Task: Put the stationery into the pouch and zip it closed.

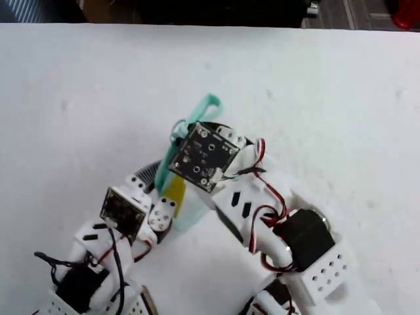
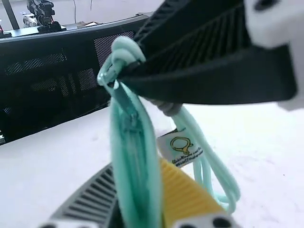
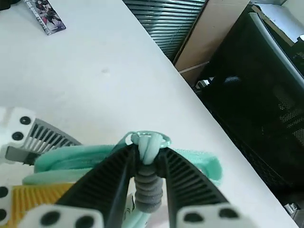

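At the frame's centre, the soft teal fabric pouch (image 1: 197, 113) hung between both arms, likely light and floppy. The left gripper (image 2: 137, 197) clamped its body. The right gripper (image 3: 148, 159) pinched the teal zipper-pull cord (image 3: 146, 141), seemingly the best hold for zipping.

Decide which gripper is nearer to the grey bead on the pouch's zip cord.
Right. The right gripper pinches the zip cord with the grey bead between its fingers; the left gripper clamps the pouch farther off.

A small printed card (image 3: 45, 16) lies flat on the white table (image 1: 315, 85)
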{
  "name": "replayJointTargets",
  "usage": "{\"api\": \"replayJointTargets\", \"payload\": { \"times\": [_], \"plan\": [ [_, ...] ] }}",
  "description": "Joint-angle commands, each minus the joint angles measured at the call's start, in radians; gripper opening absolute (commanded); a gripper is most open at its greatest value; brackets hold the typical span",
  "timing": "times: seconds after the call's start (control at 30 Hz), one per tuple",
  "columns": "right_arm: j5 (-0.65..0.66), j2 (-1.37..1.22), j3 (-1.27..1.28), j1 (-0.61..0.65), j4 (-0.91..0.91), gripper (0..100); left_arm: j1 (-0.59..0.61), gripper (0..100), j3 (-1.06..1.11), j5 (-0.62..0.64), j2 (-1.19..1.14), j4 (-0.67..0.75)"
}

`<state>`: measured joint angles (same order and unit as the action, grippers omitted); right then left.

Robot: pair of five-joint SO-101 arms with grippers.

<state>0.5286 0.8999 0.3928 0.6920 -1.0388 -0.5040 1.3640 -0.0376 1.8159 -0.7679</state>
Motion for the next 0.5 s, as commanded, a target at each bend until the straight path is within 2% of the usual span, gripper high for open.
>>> {"api": "replayJointTargets", "payload": {
  "times": [0.0,0.17,0.33,0.47],
  "plan": [
    [0.009,-0.004,-0.035,-0.079,0.065,1.8,-0.012,2,-0.071,-0.015,0.012,-0.009],
    [0.011,-0.004,-0.032,-0.194,0.097,1.8,-0.012,2,-0.072,-0.015,0.012,-0.009],
    [0.097,-0.005,-0.029,-0.209,0.101,1.8,-0.012,2,-0.072,-0.015,0.012,-0.009],
    [0.107,-0.005,-0.029,-0.209,0.101,1.8,-0.012,2,-0.072,-0.015,0.012,-0.012]
  ]
}}
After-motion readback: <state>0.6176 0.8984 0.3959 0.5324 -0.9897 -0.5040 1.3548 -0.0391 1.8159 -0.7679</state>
